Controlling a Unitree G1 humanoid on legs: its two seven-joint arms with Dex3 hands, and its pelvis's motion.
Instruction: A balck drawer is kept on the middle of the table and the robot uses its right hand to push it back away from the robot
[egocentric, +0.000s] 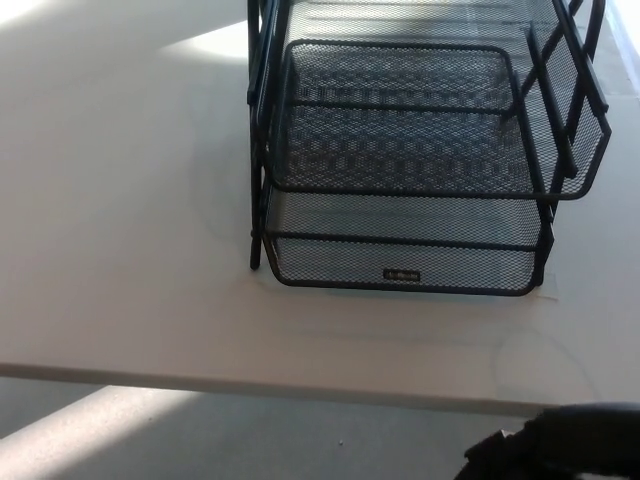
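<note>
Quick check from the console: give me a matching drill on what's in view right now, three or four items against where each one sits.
Items:
1. bottom tray
2. small label
3. right hand
4. table

Places:
A. bottom right corner of the picture, off the rack
B. lowest level of the wire rack, nearest the table edge
C. under the rack, pale, filling most of the view
D. middle of the bottom tray's front wall

Pairs: 1-B, 2-D, 3-A, 4-C
</note>
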